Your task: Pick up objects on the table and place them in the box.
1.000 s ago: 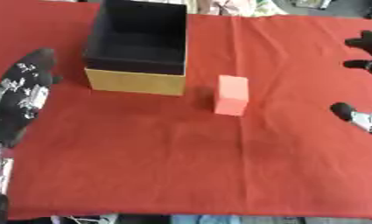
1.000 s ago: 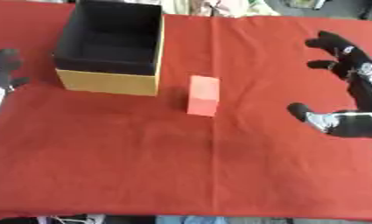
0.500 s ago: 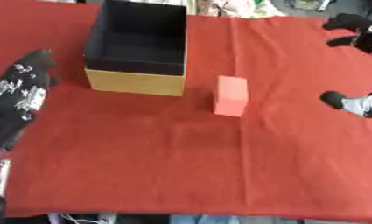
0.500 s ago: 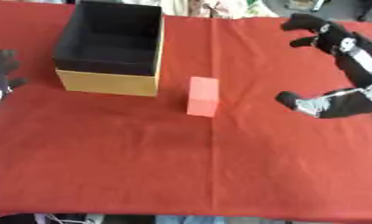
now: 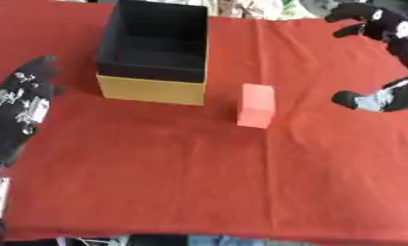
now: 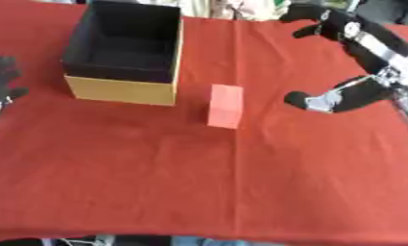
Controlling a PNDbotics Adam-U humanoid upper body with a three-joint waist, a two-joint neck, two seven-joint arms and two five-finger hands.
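The right eye view showed the near half of the desk, covered in a red cloth, with nothing on it, and the one change over the last second lay further off: the right robot hand had travelled in from the right edge toward the middle, so that its thumb tip now hung just right of the pink block but clearly apart from it. I judged this to be the reach before a grasp, with the pick itself not yet begun. That hand was spread wide, thumb low and near, fingers arched high over the far part of the cloth, and it held and touched nothing. The block stood on the cloth where it had been a second earlier, just right of the near right corner of the box, close to it but not touching. The box, yellow outside and black inside, sat open, and I could see nothing in it. At the left edge the left robot hand hovered idle above the cloth, fingers relaxed and straight, holding nothing, much as it had before.
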